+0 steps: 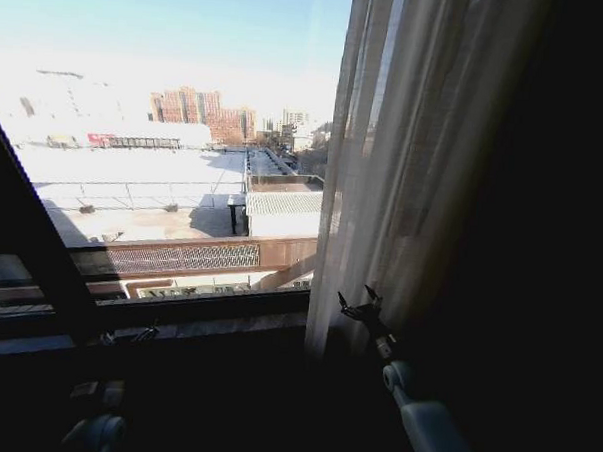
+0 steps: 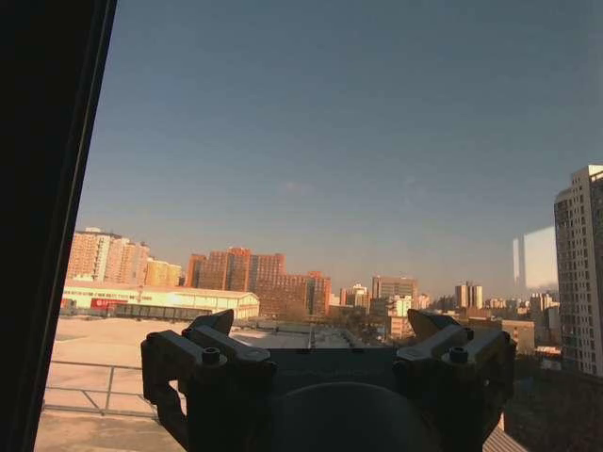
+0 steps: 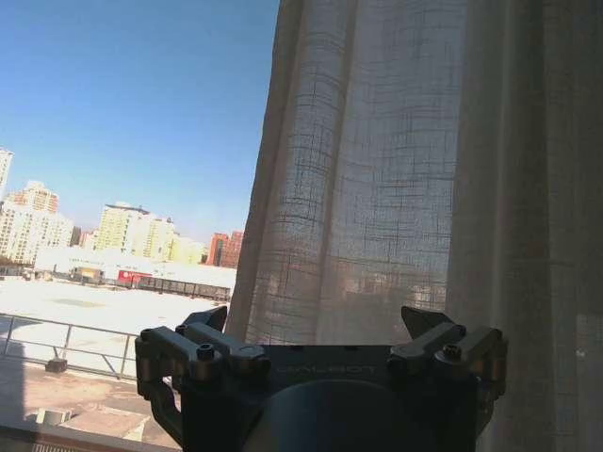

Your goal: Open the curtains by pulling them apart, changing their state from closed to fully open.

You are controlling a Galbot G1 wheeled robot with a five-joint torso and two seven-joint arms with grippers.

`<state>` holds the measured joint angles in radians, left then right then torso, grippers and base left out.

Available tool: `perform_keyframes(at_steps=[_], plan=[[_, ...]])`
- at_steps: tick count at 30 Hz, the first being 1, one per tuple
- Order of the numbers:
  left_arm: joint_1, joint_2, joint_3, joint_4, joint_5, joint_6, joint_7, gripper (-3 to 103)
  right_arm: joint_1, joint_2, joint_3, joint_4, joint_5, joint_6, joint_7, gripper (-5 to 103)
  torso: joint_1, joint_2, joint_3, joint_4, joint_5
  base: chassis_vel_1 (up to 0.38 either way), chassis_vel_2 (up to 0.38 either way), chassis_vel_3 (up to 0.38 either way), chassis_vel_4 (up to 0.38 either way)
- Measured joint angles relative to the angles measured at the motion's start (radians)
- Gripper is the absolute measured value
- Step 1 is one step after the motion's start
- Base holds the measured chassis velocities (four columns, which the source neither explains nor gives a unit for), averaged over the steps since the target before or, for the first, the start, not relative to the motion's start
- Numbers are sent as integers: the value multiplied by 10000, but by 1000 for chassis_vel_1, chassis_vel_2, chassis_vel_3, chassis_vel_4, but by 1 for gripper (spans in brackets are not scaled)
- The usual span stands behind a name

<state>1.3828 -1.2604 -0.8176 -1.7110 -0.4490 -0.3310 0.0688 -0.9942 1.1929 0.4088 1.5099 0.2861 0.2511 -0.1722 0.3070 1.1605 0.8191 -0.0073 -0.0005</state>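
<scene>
In the head view, the curtain (image 1: 404, 160) is seen gathered to the right of the window glass (image 1: 174, 160), its pleated edge hanging down to the dark sill (image 1: 177, 316). Most of the glass is bared, and rooftops are seen through it. The right gripper (image 1: 361, 307) is held just beside the curtain's lower inner edge, its fingers spread and nothing between them; whether the cloth is touched cannot be told. The left arm is parked low, below the sill, in shadow.

In the left wrist view, the left gripper (image 2: 320, 331) is pointed at open glass and sky, with the dark window frame (image 2: 52, 226) to one side. Its fingers are set wide apart and nothing is held. No cloth is seen before it.

In the right wrist view, the curtain (image 3: 396, 169) is hung close ahead of the right gripper (image 3: 316, 325), whose fingers are wide and empty, with the cloth's edge running down just above them.

The step in hand is judged to be late in the pulling apart: the right panel is already drawn well aside. For the next move, the edge would need to be caught between the right fingers and carried farther from the glass, or the task judged done.
</scene>
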Motion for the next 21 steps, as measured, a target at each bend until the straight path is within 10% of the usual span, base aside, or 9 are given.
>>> perform_keyframes(at_steps=[21], plan=[[1,2,-7,0,0,0,-7,100,764,209,-341,-912,-286,272,146,100,-1,0,-1,-5,7,38,81,-38,-74]])
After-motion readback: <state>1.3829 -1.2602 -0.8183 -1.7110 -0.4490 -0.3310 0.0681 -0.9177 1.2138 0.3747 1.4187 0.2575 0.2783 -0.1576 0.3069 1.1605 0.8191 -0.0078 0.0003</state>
